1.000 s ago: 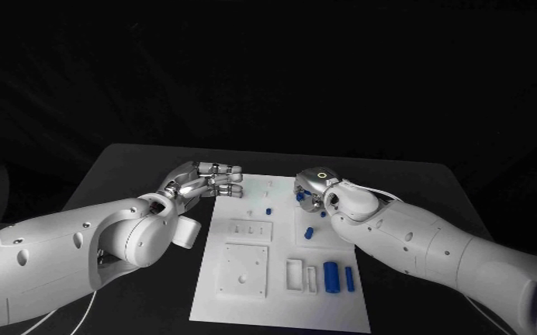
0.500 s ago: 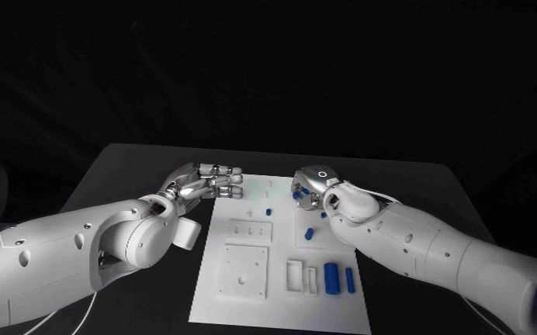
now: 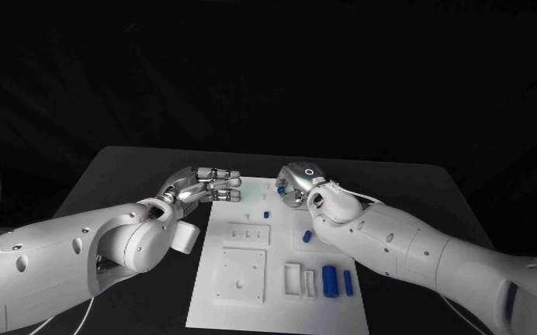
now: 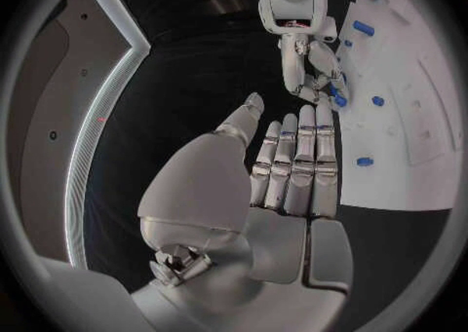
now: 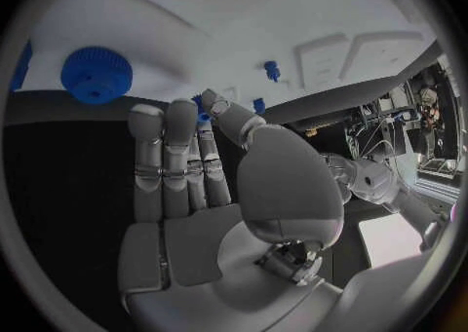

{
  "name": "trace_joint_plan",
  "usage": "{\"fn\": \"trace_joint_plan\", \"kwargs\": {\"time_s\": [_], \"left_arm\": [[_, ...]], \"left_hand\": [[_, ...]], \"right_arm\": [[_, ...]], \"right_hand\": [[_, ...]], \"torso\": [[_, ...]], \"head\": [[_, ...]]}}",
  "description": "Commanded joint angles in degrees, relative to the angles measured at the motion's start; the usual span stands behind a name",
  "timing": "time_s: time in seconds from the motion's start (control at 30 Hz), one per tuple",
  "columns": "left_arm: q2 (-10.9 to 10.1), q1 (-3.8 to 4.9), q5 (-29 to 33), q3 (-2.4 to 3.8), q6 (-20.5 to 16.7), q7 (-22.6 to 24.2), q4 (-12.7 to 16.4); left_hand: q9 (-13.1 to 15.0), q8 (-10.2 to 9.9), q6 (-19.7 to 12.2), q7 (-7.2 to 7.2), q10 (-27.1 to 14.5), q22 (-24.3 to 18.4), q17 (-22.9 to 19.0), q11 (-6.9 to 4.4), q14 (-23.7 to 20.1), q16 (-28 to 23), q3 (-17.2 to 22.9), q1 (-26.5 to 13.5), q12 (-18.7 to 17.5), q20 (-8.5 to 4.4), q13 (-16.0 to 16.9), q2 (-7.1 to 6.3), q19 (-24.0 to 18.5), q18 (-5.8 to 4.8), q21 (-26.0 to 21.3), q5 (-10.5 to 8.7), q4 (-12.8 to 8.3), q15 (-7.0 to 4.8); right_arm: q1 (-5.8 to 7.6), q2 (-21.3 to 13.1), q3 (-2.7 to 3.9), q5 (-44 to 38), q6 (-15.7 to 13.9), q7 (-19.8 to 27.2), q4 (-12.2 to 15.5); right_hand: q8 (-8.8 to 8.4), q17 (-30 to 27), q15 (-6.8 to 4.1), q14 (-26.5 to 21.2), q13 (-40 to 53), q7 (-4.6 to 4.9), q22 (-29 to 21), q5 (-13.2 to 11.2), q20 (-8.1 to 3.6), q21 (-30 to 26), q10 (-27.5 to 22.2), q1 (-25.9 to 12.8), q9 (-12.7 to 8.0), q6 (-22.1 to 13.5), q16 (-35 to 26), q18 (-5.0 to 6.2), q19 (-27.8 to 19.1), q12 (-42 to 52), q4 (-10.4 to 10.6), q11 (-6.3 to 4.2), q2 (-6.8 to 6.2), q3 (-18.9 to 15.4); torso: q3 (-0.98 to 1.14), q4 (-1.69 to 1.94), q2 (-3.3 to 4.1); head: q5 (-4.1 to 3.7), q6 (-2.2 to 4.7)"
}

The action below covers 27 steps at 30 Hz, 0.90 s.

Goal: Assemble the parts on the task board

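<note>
Leftward across the task board [image 3: 280,304] has moved the right hand [image 3: 296,185], fingers [image 5: 200,125] pinching a blue part [image 5: 203,116]; left hand [image 3: 207,185] empty, fingers apart.

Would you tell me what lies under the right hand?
The board's far edge lies under the right hand; a blue part shows at its fingertips. They grip it.

task board [image 3: 280,288]: plain white
parts [image 3: 330,281]: blue
desk [image 3: 134,172]: black
left robot hand [image 3: 207,184]: silver
right robot hand [image 3: 294,184]: silver
arms [image 3: 78,250]: white
</note>
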Motion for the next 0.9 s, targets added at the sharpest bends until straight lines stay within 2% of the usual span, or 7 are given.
{"fn": "trace_joint_plan", "kwargs": {"time_s": [0.03,0.13,0.2,0.37,0.57,0.67,0.9], "left_arm": [[0.35,0.14,-0.06,0.06,0.14,0.42,0.0],[0.56,0.15,-0.06,0.07,0.22,0.41,-0.11],[0.65,0.22,-0.06,0.07,0.21,0.4,-0.14],[0.75,0.47,-0.1,0.07,0.2,0.37,-0.04],[0.78,0.84,-0.15,0.07,0.16,0.33,0.25],[0.77,1.02,-0.17,0.07,0.11,0.32,0.34],[0.83,1.37,-0.21,0.06,0.02,0.3,0.4]], "left_hand": [[0.08,0.09,0.3,0.09,-0.39,-0.05,-0.05,-0.03,-0.08,-0.16,-0.4,-0.58,-0.35,0.0,0.02,-0.14,-0.44,-0.5,0.22,0.19,0.09,0.16],[0.08,0.09,0.3,0.09,-0.39,-0.05,-0.05,-0.03,-0.08,-0.16,-0.4,-0.58,-0.35,0.0,0.02,-0.14,-0.44,-0.5,0.22,0.19,0.09,0.16],[0.08,0.09,0.3,0.09,-0.39,-0.05,-0.05,-0.03,-0.08,-0.16,-0.4,-0.58,-0.35,0.0,0.02,-0.14,-0.44,-0.5,0.22,0.19,0.09,0.16],[0.08,0.08,0.31,0.09,-0.39,-0.22,-0.05,-0.03,-0.08,-0.17,-0.69,-0.38,-0.35,-0.01,0.02,0.01,-0.38,-0.47,0.24,0.2,0.09,0.15],[0.08,0.08,0.31,0.09,-0.39,-0.22,-0.05,-0.03,-0.08,-0.17,-0.69,-0.38,-0.35,-0.01,0.02,0.01,-0.38,-0.47,0.24,0.2,0.09,0.15],[0.08,0.08,0.31,0.09,-0.39,-0.22,-0.05,-0.03,-0.08,-0.17,-0.69,-0.38,-0.35,-0.01,0.02,0.01,-0.38,-0.47,0.24,0.2,0.09,0.15],[0.08,0.08,0.31,0.09,-0.39,-0.22,-0.05,-0.03,-0.08,-0.17,-0.69,-0.38,-0.35,-0.01,0.02,0.01,-0.38,-0.47,0.24,0.2,0.09,0.15]], "right_arm": [[0.21,0.98,0.02,-0.24,-1.56,-1.5,-1.07],[0.46,2.25,0.04,-0.55,-1.76,-2.01,-2.29],[0.63,2.9,0.04,-0.87,-1.92,-2.35,-2.87],[0.9,3.83,0.12,-1.26,-2.39,-2.88,-3.51],[1.27,4.7,0.55,-1.7,-3.31,-3.48,-4.27],[1.4,4.92,0.72,-1.78,-3.54,-3.53,-4.43],[1.52,5.43,0.87,-1.79,-3.12,-3.28,-4.79]], "right_hand": [[0.18,0.15,-0.27,0.1,0.13,0.09,0.72,0.29,-0.15,-0.74,0.95,0.72,0.35,0.52,-0.32,-0.14,0.17,0.11,0.06,-0.58,0.74,0.25],[0.18,0.26,-0.32,0.11,0.12,0.09,2.21,0.29,-0.19,-0.46,0.96,0.71,0.34,0.46,-0.37,-0.16,0.71,0.08,0.08,-0.59,0.7,0.32],[0.18,0.26,-0.32,0.11,0.12,0.09,2.21,0.29,-0.19,-0.46,0.96,0.71,0.34,0.46,-0.37,-0.16,0.71,0.08,0.08,-0.59,0.7,0.32],[0.17,0.37,-0.3,0.16,0.13,0.09,3.76,0.28,-0.14,-0.85,0.94,0.75,0.33,0.47,-0.38,-0.16,0.9,0.12,0.12,-0.59,0.68,0.28],[0.18,0.47,-0.32,0.15,0.13,0.09,5.53,0.29,-0.18,-2.28,0.99,0.87,0.32,0.52,-0.42,-0.19,1.4,0.11,0.15,-0.58,0.55,0.39],[0.19,0.53,-0.33,0.15,0.12,0.07,7.08,0.32,-0.17,-3.37,1.05,0.9,0.32,0.57,-0.38,-0.26,2.08,0.06,0.18,-0.6,0.45,0.46],[0.19,0.53,-0.33,0.15,0.12,0.07,7.08,0.32,-0.17,-3.37,1.05,0.9,0.32,0.57,-0.38,-0.26,2.08,0.06,0.18,-0.6,0.45,0.46]], "torso": [[-0.05,0.01,0.13],[-0.01,0.08,0.19],[0.03,0.02,0.24],[-0.08,0.13,0.53],[-0.3,0.37,0.85],[-0.41,0.45,1.01],[-0.4,0.39,1.06]], "head": [[-0.22,0.39],[-0.47,0.28],[-0.31,0.34],[-0.13,0.44],[-0.17,0.77],[0.12,0.89],[0.21,0.92]]}}
